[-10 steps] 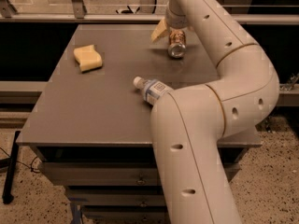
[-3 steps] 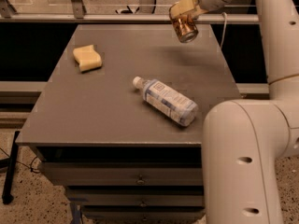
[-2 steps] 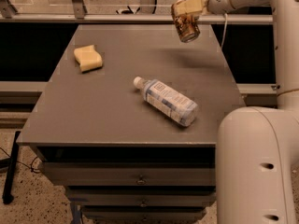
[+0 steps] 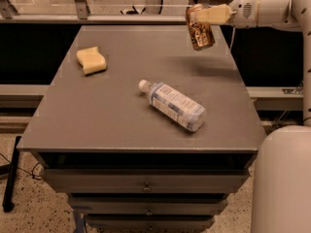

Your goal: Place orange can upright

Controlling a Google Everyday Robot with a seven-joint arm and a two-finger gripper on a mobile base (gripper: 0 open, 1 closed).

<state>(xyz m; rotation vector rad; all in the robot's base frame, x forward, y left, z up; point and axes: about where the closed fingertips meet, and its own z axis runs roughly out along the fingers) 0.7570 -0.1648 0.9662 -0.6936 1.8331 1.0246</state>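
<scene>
The orange can (image 4: 199, 28), orange-brown with a silver rim, hangs nearly upright and slightly tilted in the air above the far right part of the grey table (image 4: 112, 115). My gripper (image 4: 208, 15) comes in from the right at the end of the white arm and is shut on the can's upper part. The can's shadow falls on the tabletop below it.
A clear plastic water bottle (image 4: 172, 104) with a white-blue label lies on its side mid-table. A yellow sponge (image 4: 91, 59) sits at the far left. Drawers front the table below. The robot's white body (image 4: 284, 178) fills the lower right corner.
The can was lifted off the far table surface and carried up and to the right. The arm has swung out of the middle of the view to the right side.
</scene>
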